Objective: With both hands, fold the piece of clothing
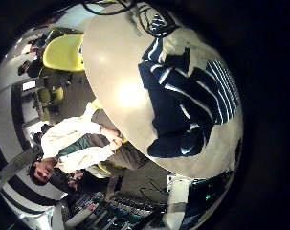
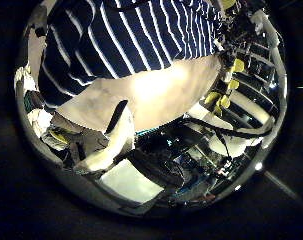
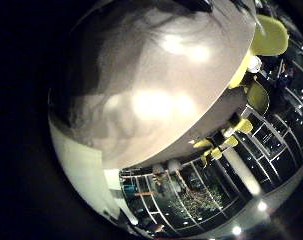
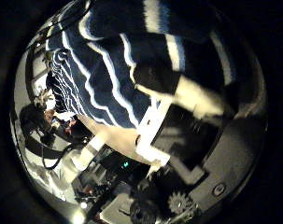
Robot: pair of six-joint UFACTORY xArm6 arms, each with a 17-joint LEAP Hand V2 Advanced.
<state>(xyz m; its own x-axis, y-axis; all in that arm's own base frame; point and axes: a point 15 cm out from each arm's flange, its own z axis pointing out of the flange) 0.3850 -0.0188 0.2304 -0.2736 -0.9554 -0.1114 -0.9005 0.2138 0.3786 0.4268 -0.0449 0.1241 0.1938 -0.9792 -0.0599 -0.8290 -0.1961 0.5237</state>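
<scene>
The piece of clothing [image 1: 188, 91], striped in dark and light, lies bunched on the round table [image 1: 116, 86]. In the left thumb side view its stripes [image 2: 131, 40] fill the area near the palm, and my left hand [image 2: 103, 150] shows relaxed fingers over the table's edge, apart from the cloth. In the right thumb side view the striped cloth [image 4: 104, 75] fills much of the picture, close to the palm. One finger of my right hand [image 4: 192, 93] reaches across it. Whether that finger grips the cloth I cannot tell.
The right little finger side view shows only bare tabletop [image 3: 141, 90] with its curved edge. Chairs [image 1: 63, 53] stand round the table, and shelving [image 2: 241, 80] lines the room beyond it.
</scene>
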